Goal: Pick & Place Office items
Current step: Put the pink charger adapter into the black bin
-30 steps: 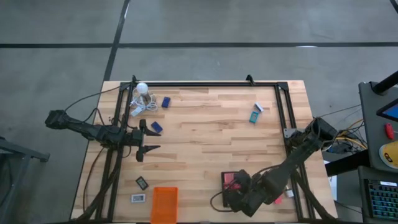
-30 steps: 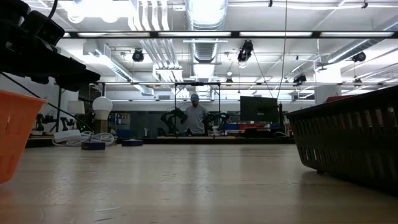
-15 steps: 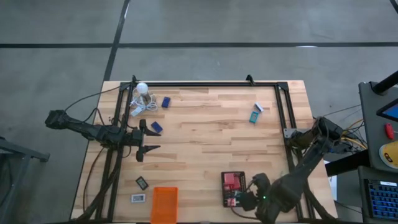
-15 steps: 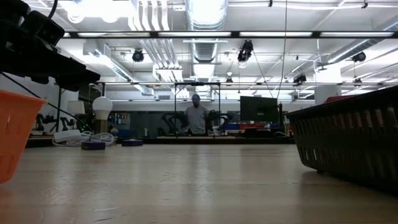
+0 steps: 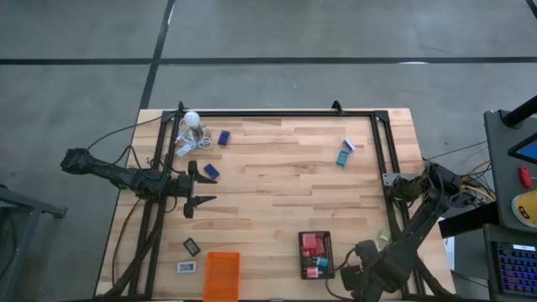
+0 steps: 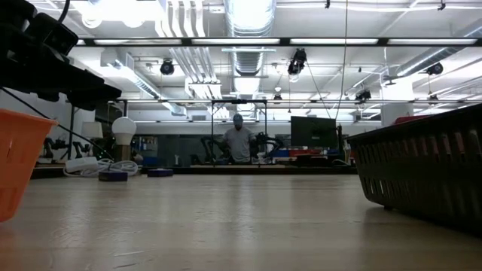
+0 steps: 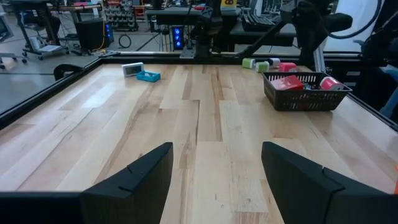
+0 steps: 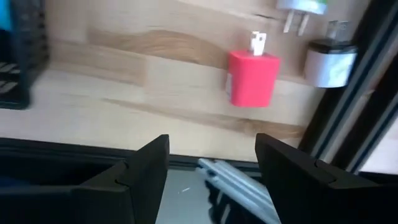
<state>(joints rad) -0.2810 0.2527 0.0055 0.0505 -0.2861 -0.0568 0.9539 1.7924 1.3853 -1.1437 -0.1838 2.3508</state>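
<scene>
Near the counter's (image 5: 277, 210) front right corner, right claw (image 8: 211, 165) gapes, empty.
Red plug cube (image 8: 252, 78) lies flat beside the frame rail (prongs toward the back); left claw (image 7: 214, 177) wide, idle.

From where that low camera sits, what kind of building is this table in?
Probably a robotics lab or workshop in an industrial hall. Bare ducts and strip lights run across the open ceiling, a person stands between more robot arms at a far bench, and monitors and equipment racks line the back.
</scene>
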